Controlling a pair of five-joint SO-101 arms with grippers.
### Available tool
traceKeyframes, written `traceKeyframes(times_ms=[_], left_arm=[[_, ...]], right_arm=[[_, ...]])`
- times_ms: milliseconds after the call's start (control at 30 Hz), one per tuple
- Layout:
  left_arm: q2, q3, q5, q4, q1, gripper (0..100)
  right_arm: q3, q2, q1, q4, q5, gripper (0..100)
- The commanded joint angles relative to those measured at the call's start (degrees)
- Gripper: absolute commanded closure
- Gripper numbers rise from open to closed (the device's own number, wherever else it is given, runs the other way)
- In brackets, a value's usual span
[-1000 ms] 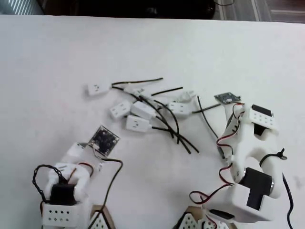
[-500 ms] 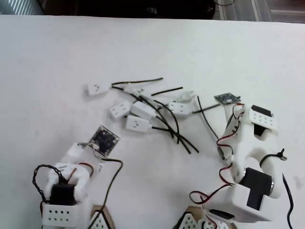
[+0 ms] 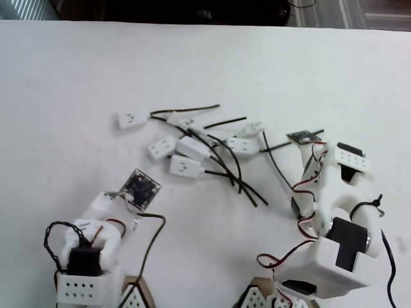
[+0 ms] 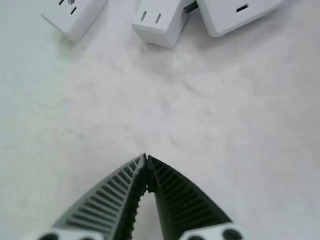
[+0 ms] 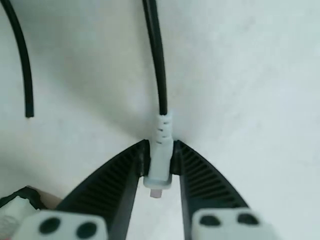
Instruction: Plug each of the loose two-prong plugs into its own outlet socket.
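left hand closed, tips together; right hand clamped on a plug.

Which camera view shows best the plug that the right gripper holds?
The right wrist view: the white plug is clamped in the right gripper. In the high view the arm covers it; the left wrist view faces outlet sockets.

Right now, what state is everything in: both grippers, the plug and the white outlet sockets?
Left gripper: shut, empty, over bare table.
Right gripper: shut on white two-prong plug.
White two-prong plug with black cord: clamped between fingers, not in any socket.
Three white plastic outlet sockets ahead of left gripper: slots empty.
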Motion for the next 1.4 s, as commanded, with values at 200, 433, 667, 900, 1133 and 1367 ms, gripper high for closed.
traceKeyframes(times_ms=[200,433,667,900,1133,1367], left_arm=[[-0.1,-0.2,-0.4,0.2,-0.5,98],[-0.1,-0.2,-0.4,0.2,-0.5,98],[-0.1,-0.2,-0.4,0.2,-0.5,98],[-0.1,-0.2,-0.4,0.2,-0.5,98],[-0.1,-0.2,-0.4,-0.1,-0.5,98],[-0.1,-2.4,0.0,-1.9,-0.2,98]], right_arm=[[-5.0,-0.3,1.1,3.7,-0.3,92.1],[-4.9,0.1,0.9,3.6,-0.2,89.4],[-4.9,0.1,0.9,3.5,-0.1,91.9],[-5.1,-0.4,1.2,3.5,0.0,98.1],[-4.8,-6.9,1.3,5.8,0.2,98.1],[-4.6,-27.2,1.3,11.0,0.2,98.1]])
